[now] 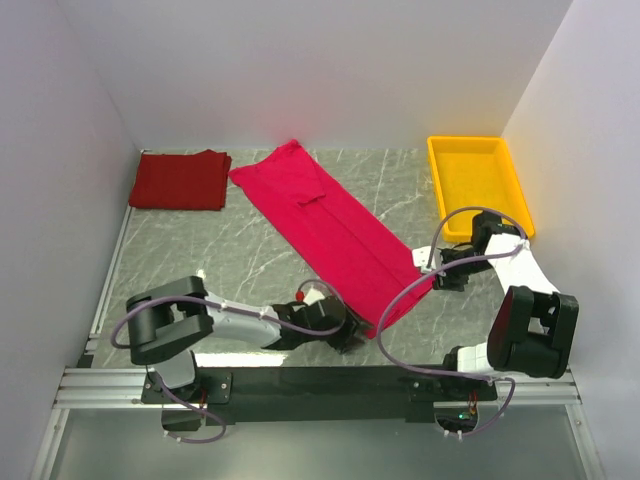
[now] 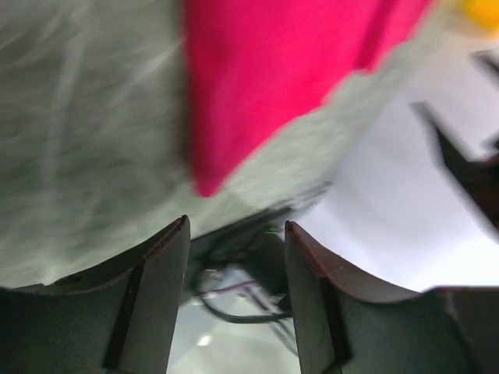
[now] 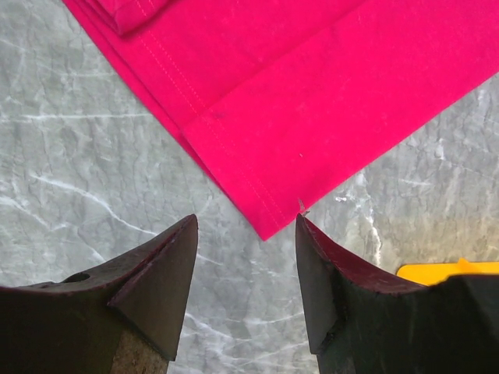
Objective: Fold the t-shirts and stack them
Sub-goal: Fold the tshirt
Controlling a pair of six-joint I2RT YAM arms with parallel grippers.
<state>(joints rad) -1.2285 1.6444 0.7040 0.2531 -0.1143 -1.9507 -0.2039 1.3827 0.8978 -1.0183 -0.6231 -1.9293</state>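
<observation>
The bright crimson t-shirt (image 1: 330,225) lies as a long folded strip running diagonally across the marble table (image 1: 200,250). The darker red t-shirt (image 1: 180,181) rests folded at the back left. My left gripper (image 1: 347,332) is low at the strip's near corner; in the left wrist view that gripper (image 2: 236,227) is open, with the blurred cloth corner (image 2: 204,183) just beyond its tips. My right gripper (image 1: 433,272) sits at the strip's near right corner. In the right wrist view it (image 3: 246,222) is open, and the hemmed corner (image 3: 267,226) points into the gap without touching.
A yellow tray (image 1: 478,185) stands at the back right, with its edge (image 3: 444,271) showing beside my right finger. White walls enclose the table on three sides. The arm bases and cables sit along the near rail (image 1: 320,385).
</observation>
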